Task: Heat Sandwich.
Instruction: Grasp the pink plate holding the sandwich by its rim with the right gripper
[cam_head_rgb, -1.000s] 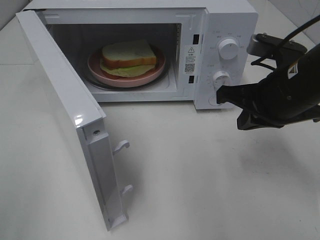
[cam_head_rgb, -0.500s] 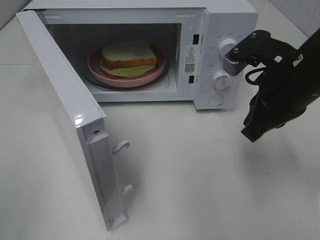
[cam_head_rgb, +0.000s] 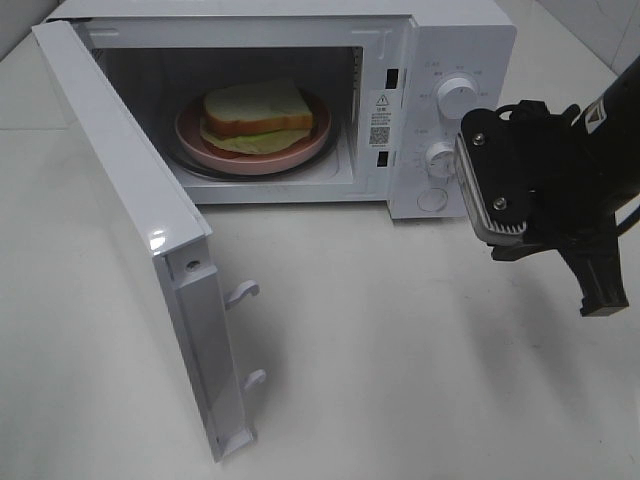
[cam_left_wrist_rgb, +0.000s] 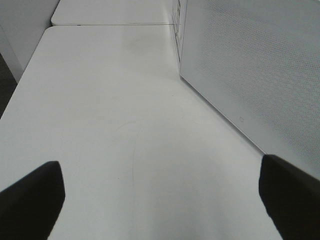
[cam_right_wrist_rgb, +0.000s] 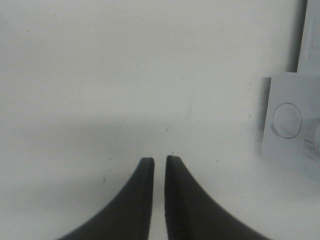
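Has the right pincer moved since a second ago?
Yes. The right pincer was at the round button on the microwave; it has drawn back rightward and toward the near edge of the table.

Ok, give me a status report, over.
Left gripper wide open, empty. Right gripper nearly closed, empty, near the control panel. Sandwich on pink plate inside microwave. Door wide open, not yet shut.
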